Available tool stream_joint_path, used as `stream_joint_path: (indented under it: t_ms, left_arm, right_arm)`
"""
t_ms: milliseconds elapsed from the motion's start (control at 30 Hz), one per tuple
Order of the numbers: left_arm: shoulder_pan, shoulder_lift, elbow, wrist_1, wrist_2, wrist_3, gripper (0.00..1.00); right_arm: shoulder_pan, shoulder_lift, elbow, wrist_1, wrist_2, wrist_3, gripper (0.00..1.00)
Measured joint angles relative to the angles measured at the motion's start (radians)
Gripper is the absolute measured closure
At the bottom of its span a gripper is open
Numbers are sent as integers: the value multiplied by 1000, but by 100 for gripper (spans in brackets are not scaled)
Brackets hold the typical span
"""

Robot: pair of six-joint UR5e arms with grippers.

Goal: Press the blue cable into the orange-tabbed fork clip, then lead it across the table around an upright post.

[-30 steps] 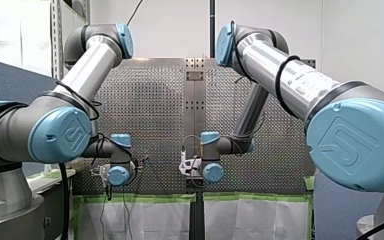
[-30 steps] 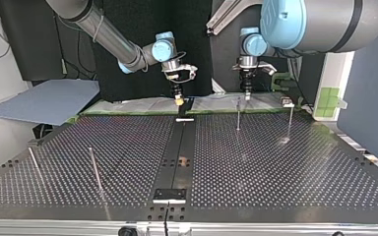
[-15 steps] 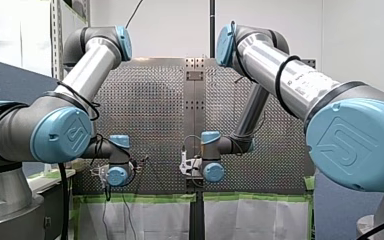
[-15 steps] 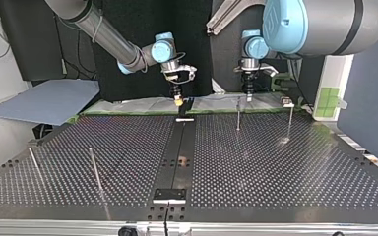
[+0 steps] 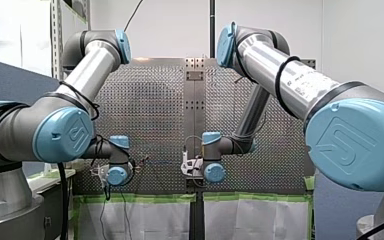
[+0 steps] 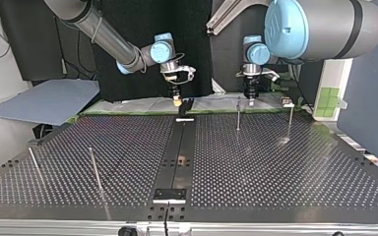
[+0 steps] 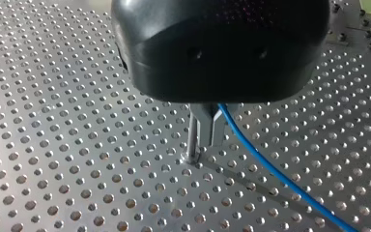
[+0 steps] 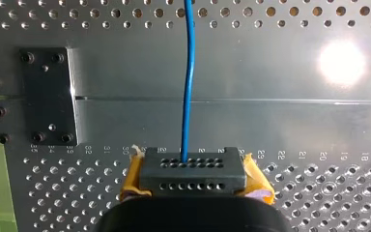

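**A:** Well, starting nearest in the top view, what do we have on the table [image 6: 275, 172]?

**B:** Two thin posts [image 6: 94, 169] stand at that view's near left. A dark centre strip [image 6: 177, 152] runs from the near edge to the far one. Further off, right of the strip, an upright post [image 6: 237, 114] stands, with a second post [image 6: 290, 121] to its right.

**A:** And our grippers?

**B:** Both hang at the far edge. Our right gripper [image 6: 177, 102], yellow-padded, hovers over the far end of the strip. Our left gripper [image 6: 250, 102] is just beyond the upright post, slightly to its right.

**A:** Where is the blue cable [image 7: 270, 170]?

**B:** It is strung between the two grippers. In the left wrist view our metal fingers [image 7: 211, 126] are pinched together on it, just beside the post's shaft, and it trails away low over the holes. In the right wrist view it runs straight ahead out of the dark grey block with holes that our right gripper is clamped on, and crosses the smooth strip.

**A:** Does it touch the post?

**B:** We cannot tell.
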Motion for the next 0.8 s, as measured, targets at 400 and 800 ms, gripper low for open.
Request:
stream_joint_path:
  t_ms: [400,800]
  left_arm:
    - [18,-30,31,-6,11,-2,100]
    - [32,-33,81,-64,23,-10,100]
  right_arm:
    - [-12,5,0,-3,0,0,100]
    - [-34,13,-14,-8,-9,8,100]
